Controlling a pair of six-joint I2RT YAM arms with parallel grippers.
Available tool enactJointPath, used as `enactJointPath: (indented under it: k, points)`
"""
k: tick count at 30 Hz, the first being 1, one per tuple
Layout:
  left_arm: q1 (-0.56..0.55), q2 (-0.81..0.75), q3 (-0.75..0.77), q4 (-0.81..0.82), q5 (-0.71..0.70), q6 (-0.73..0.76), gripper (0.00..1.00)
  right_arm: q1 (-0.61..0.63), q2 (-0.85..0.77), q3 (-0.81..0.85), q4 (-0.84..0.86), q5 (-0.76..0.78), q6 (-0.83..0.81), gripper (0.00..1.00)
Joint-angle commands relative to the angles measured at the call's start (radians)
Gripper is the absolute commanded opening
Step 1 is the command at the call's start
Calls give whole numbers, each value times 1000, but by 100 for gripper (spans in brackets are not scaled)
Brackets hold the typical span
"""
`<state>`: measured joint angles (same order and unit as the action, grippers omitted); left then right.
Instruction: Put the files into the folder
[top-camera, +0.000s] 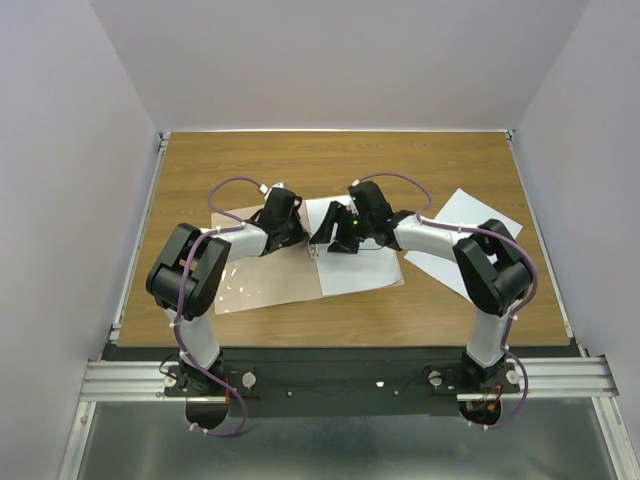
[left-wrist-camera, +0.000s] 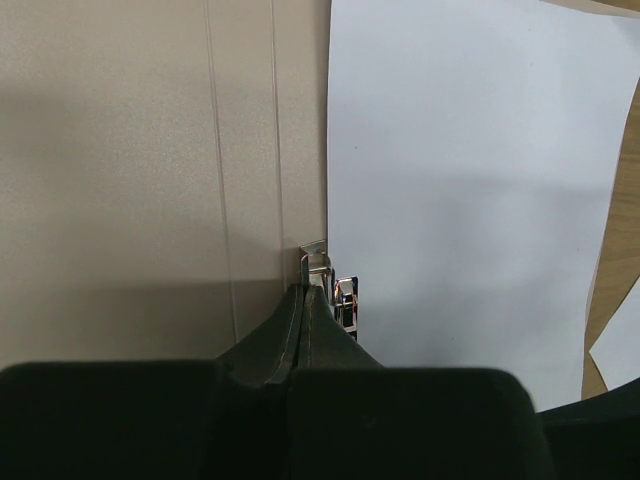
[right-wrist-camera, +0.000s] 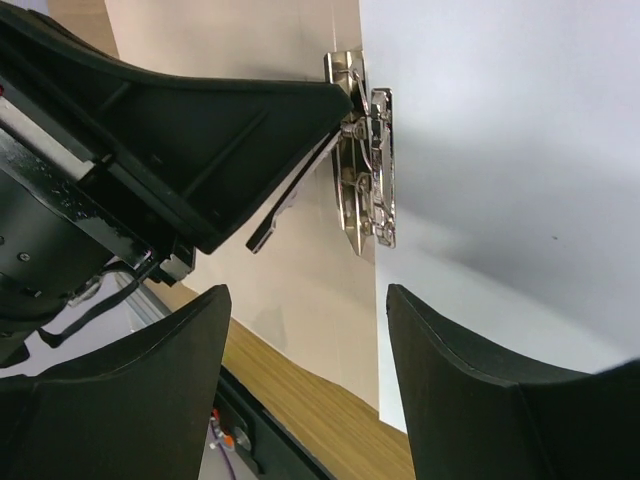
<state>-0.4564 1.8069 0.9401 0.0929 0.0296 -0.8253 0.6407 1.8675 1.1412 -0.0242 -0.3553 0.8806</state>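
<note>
The folder (top-camera: 265, 280) lies open on the table, its pinkish-tan leaf (left-wrist-camera: 130, 180) to the left. One white file (top-camera: 360, 265) rests on its right half beside the spine. A metal clip (right-wrist-camera: 365, 170) sits on the spine between leaf and sheet. My left gripper (left-wrist-camera: 307, 292) is shut, its tips pinching the clip's lever (left-wrist-camera: 315, 255). Just right of it, my right gripper (right-wrist-camera: 307, 295) hangs open above the spine with nothing between its fingers. A second file (top-camera: 470, 235) lies on the wood at the far right, partly under the right arm.
Wooden table (top-camera: 340, 160) with grey walls on three sides. A metal rail (top-camera: 340, 375) and the arm bases run along the near edge. The two grippers stand close together over the folder's spine.
</note>
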Motion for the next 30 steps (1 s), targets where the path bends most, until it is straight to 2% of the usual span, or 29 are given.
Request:
enactJointPath:
  k: [1,5,10,23,30]
  points:
    - [5,25,-38,-45,62,-3,0,7,33,54,15,27,43,72]
    - [13,25,-47,-36,73,-5,0,8,59,72,15,29,54,71]
    - [13,23,-46,-36,78,-3,0,7,79,81,15,35,60,65]
    - [15,17,-58,-32,75,-3,0,8,119,107,15,24,64,63]
    - [15,14,-58,-30,69,-5,0,8,119,83,15,18,61,50]
